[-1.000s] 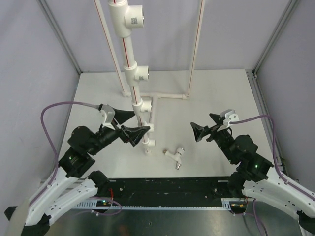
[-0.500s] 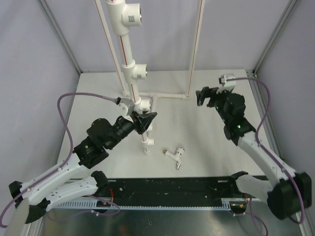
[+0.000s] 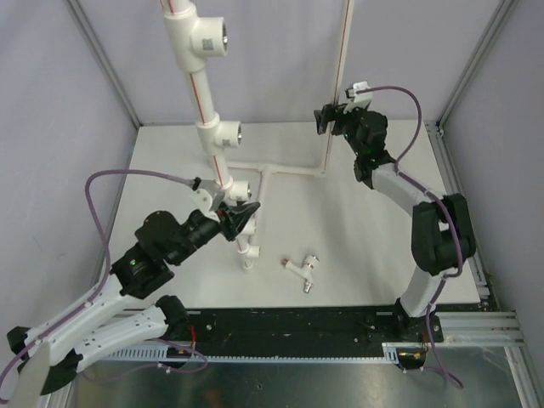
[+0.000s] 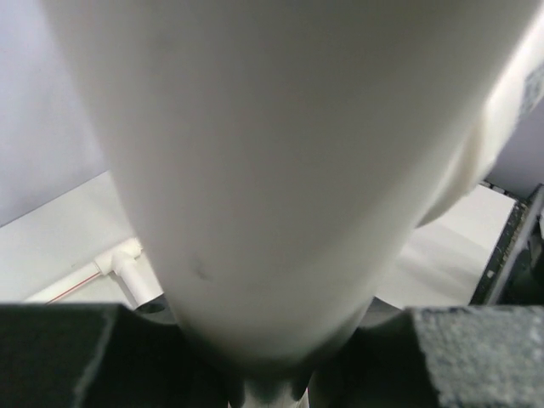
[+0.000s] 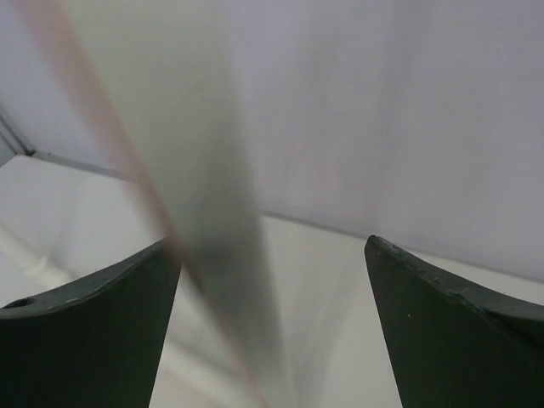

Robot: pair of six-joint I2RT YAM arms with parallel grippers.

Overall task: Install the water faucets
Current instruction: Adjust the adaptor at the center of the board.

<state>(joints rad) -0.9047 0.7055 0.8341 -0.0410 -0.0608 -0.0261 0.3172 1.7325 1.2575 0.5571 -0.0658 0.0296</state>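
Faucets [image 3: 303, 270] first, Ben: where are they?

Ana, they lie flat on the tabletop [image 3: 365, 246] near its front edge, just right of the foot of the pipe frame [image 3: 197, 85]. The left claw [image 3: 242, 219] is near them, up and to the left, clenched on that frame's upright. The right claw [image 3: 323, 121] is well apart at the back, fingers spread around a thin rod [image 3: 342, 51].

Room?

Bare tabletop to their right and behind them.

Heading?

The long axis slants, with one end toward the front edge. It's the metal-tipped end.
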